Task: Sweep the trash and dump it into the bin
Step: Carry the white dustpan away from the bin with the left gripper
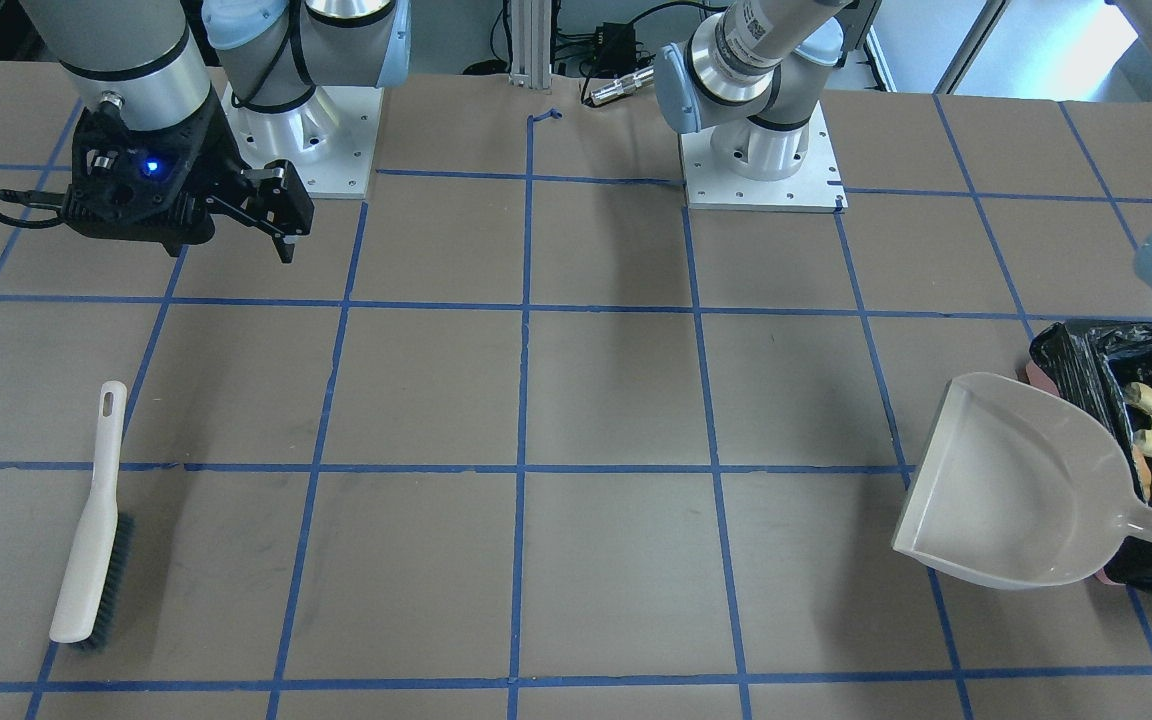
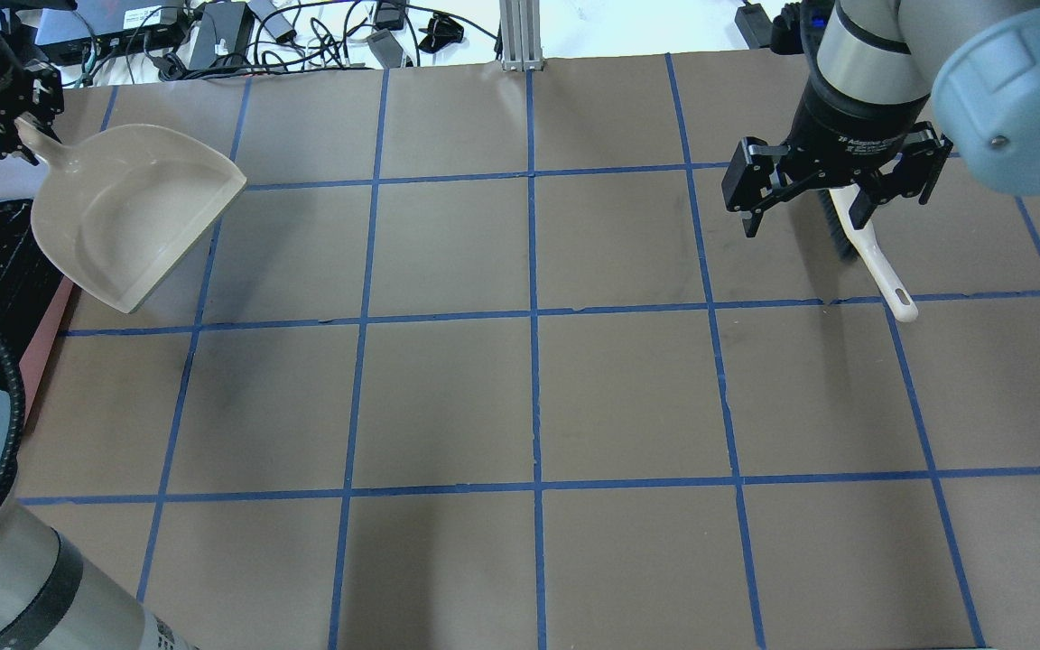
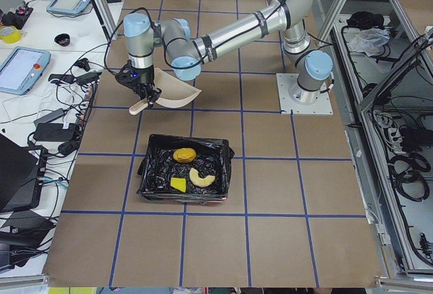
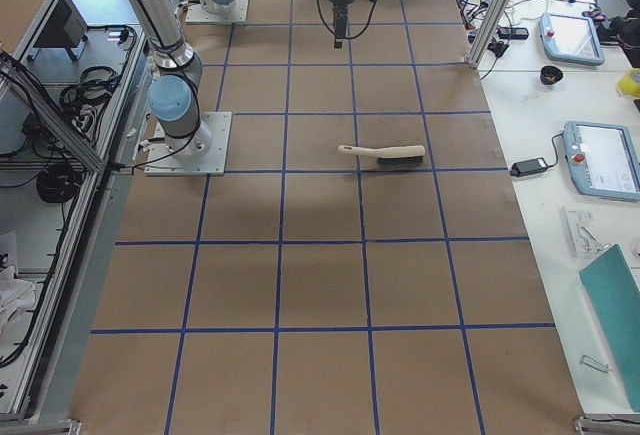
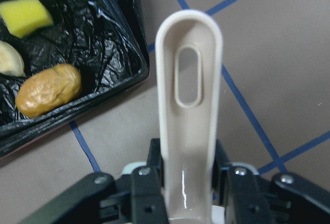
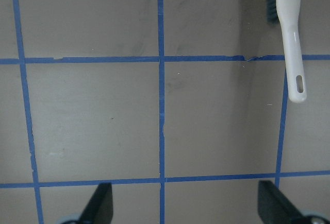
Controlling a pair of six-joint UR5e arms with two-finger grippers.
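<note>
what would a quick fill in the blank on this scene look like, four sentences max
1. The left gripper grips the dustpan by its ___.
2. With no trash in it, the dustpan is ___.
3. The number of trash pieces lying in the bin is ___.
4. The brush lies on the table, and the right gripper, holding nothing, is ___.

Missing words: handle; empty; three; open

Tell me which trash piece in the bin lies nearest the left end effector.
The golden-brown, lumpy potato-like piece; the yellow sponge scrap and curved tan croissant-like piece lie farther off in the black-lined pink bin.
</note>
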